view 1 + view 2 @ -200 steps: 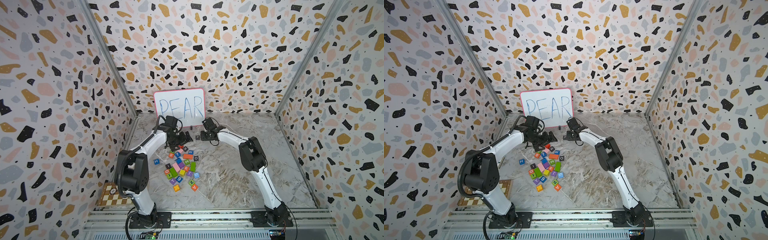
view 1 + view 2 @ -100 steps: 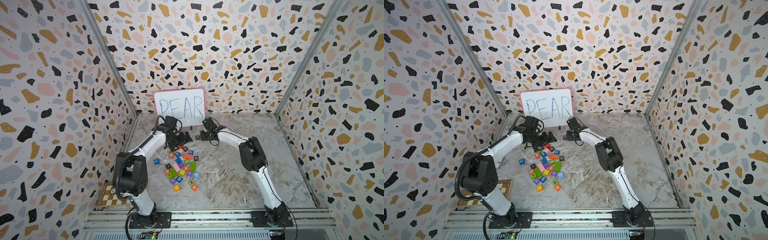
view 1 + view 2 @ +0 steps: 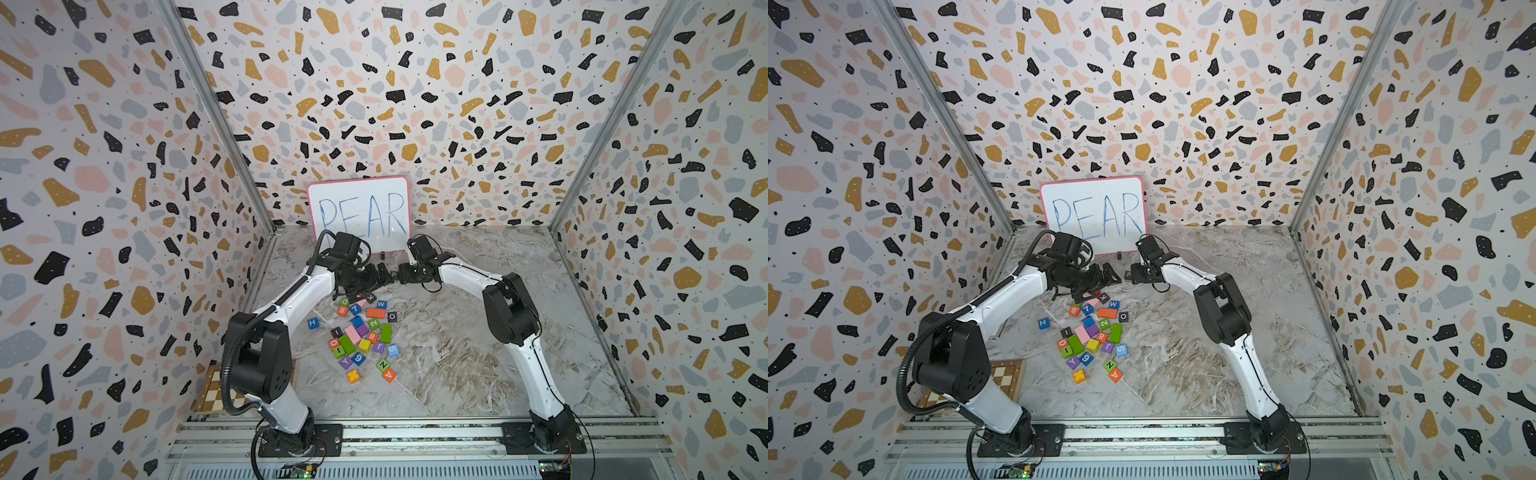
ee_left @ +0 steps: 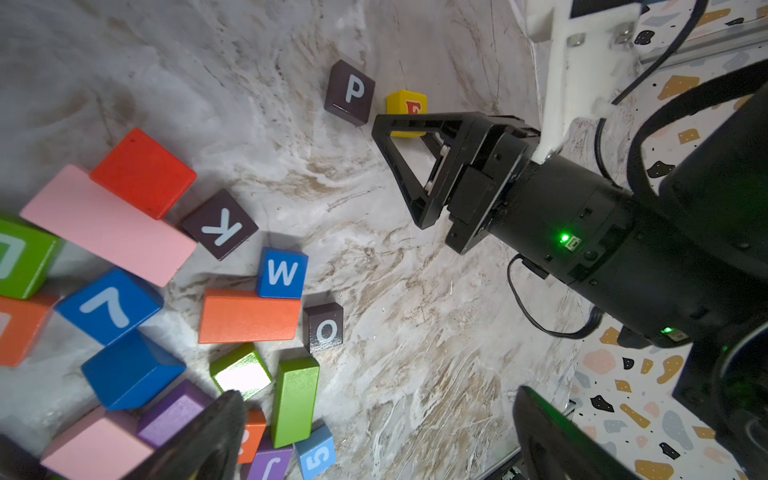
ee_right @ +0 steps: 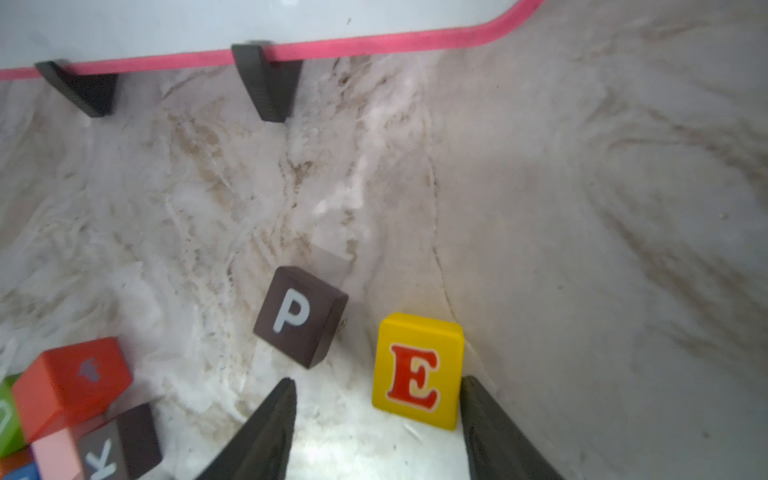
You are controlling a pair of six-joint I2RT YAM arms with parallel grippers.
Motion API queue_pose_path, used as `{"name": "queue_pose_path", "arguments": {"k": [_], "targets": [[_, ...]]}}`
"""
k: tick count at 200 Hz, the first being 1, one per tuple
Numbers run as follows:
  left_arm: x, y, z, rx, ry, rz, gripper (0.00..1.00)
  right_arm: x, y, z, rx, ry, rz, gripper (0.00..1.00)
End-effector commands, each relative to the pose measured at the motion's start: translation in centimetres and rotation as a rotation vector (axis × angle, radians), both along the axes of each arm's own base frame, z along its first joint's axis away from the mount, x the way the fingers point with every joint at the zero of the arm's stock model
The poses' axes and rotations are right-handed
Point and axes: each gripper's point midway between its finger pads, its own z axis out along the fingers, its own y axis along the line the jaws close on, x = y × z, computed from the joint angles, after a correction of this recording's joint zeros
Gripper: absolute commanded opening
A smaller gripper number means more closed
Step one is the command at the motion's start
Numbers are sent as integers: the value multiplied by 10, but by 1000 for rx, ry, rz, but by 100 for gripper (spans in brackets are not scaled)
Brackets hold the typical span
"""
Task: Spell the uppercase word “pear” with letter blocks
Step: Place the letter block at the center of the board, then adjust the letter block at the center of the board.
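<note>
The letter blocks P point(image 5: 300, 316) and E point(image 5: 417, 370) sit side by side on the table point(image 5: 582, 249), just in front of the right gripper point(image 5: 378, 381). The yellow E rests between that gripper's fingers. The fingers stand apart, wider than the block. One finger is right up against the E's side, and we cannot tell if it touches. The other finger is clear of it. So we think the E is set down, not held. The black P lies just past that clear finger, turned a little, with a small gap to the E.

The left gripper point(image 4: 378, 395) is wide and holds nothing. It hangs by the pile's edge toward the whiteboard.

We think the A point(image 3: 389, 375) and the R point(image 3: 373, 336) come next. Both lie behind the two grippers, back toward the arms' feet. The A is at the pile's edge farthest from the grippers. The R is in the middle, with other blocks close around it. The left gripper looks a bit nearer, and it is free. Each block is a small cube, so no side is longer. The A is orange and the R is orange-red, both with white letters.
</note>
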Motion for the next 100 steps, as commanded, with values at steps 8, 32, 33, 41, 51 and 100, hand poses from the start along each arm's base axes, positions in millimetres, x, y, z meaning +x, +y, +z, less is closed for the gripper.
{"name": "queue_pose_path", "arguments": {"k": [8, 32, 33, 41, 51, 100], "targets": [[-5, -7, 3, -25, -11, -7, 99, 5, -6, 51, 89, -69, 18, 65], [-6, -6, 1, -20, -7, -6, 99, 3, -12, 49, 103, -58, 19, 64], [-6, -6, 2, -20, -8, -6, 99, 4, -13, 49, 103, -58, 18, 64], [-7, -5, 2, -20, -11, -4, 99, 4, -14, 46, 107, -52, 18, 63], [-7, -6, 1, -21, -9, -3, 99, 4, -16, 43, 112, -43, 16, 62], [-8, -6, 2, -20, -11, -4, 99, 2, -10, 29, 157, 0, 39, 57]]}}
